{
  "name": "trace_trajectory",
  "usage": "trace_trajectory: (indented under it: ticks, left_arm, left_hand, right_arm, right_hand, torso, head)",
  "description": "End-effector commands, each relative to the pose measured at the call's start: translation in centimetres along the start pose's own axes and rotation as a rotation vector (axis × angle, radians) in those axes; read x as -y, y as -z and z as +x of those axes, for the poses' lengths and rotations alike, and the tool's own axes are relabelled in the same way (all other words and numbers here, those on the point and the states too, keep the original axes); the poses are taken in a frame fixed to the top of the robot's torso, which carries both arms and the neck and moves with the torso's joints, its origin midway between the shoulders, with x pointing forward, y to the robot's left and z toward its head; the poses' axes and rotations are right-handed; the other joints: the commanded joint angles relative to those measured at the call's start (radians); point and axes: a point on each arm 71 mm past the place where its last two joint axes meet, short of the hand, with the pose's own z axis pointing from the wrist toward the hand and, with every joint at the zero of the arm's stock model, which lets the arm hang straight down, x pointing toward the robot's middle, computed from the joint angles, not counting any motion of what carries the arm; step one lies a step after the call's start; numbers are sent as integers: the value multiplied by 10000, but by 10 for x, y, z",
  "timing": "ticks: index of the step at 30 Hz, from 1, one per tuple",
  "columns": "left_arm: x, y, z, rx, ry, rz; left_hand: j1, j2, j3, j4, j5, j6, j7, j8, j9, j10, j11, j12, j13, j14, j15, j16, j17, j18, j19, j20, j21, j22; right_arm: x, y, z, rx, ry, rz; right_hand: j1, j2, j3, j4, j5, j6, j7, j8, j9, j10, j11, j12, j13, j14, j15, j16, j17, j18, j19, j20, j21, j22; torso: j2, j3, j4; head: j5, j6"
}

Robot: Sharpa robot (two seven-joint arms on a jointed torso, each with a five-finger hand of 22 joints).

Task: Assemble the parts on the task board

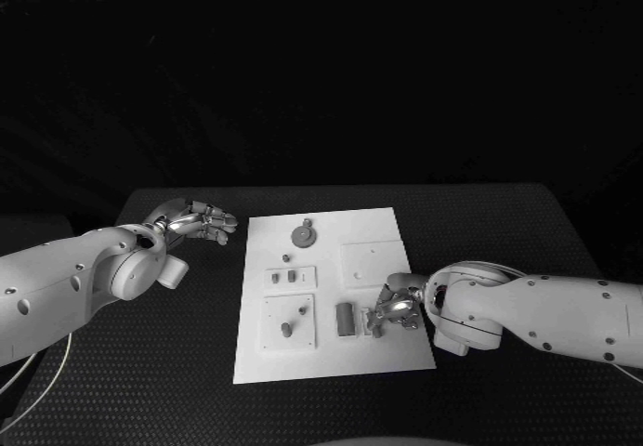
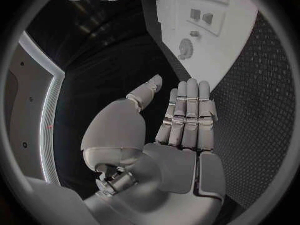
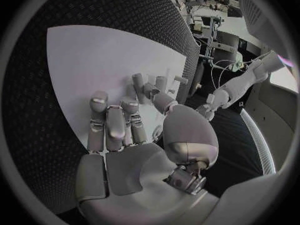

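- Black textured tabletop (image 1: 536, 232) fills the scene, with darkness beyond its far edge.
- White task board (image 1: 335, 362) lies at its middle, grey parts (image 1: 346, 318) on it.
- Right hand (image 1: 397, 307) rests on the board's near right side, fingers (image 3: 114, 127) bent down (whether they grip anything is hidden).
- Left hand (image 1: 199, 223) hovers off the board's far left corner, fingers (image 2: 187, 115) straight, holding nothing.

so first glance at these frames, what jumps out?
The white task board in the middle of the black table, with small grey parts set into it. The right hand is down over the board's right edge, fingers bent by a dark rectangular part; whether it grips anything is unclear. The left hand hovers off the board's far-left corner, holding nothing, fingers straight in its wrist view.
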Motion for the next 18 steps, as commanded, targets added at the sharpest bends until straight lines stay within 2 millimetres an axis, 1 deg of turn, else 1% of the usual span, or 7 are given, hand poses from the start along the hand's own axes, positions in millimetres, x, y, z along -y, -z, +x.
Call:
trace_trajectory:
  ticks: [1,9,18]
  left_arm:
    - [2,0,2,-146,62,101]
    - [1,0,1,-136,61,87]
    - [1,0,1,-144,61,91]
  left_hand:
    - [-99,2,-45,11,45,35,33,26,-15,3,-40,29,-9,65,17,-58,12,106,91,7,-56,12]
    - [-100,6,-44,13,45,38,32,27,-15,3,-39,28,-10,65,17,-64,19,105,92,7,-60,15]
    - [-103,6,-44,14,46,40,30,28,-16,1,-38,26,-11,65,18,-70,26,104,93,8,-64,19]
  right_arm:
    - [-3,0,2,158,-166,-202]
    - [-6,0,1,259,-314,-476]
    - [-7,-1,3,-7,-322,-367]
  right_hand:
    - [195,265,42,-24,27,69,29,19,-1,39,-1,67,13,53,-11,39,18,378,85,-10,65,175]
    - [176,243,52,-25,27,82,23,31,-5,54,-7,74,13,73,-18,41,30,378,102,-18,72,170]
    - [135,198,57,-17,24,91,19,41,-13,71,-12,81,12,81,-27,37,18,378,120,-26,76,163]
  torso:
    - [0,-1,1]
    - [0,-1,4]
    - [3,0,-1]
  head:
    - [7,-3]
    - [16,-9]
    - [29,-17]
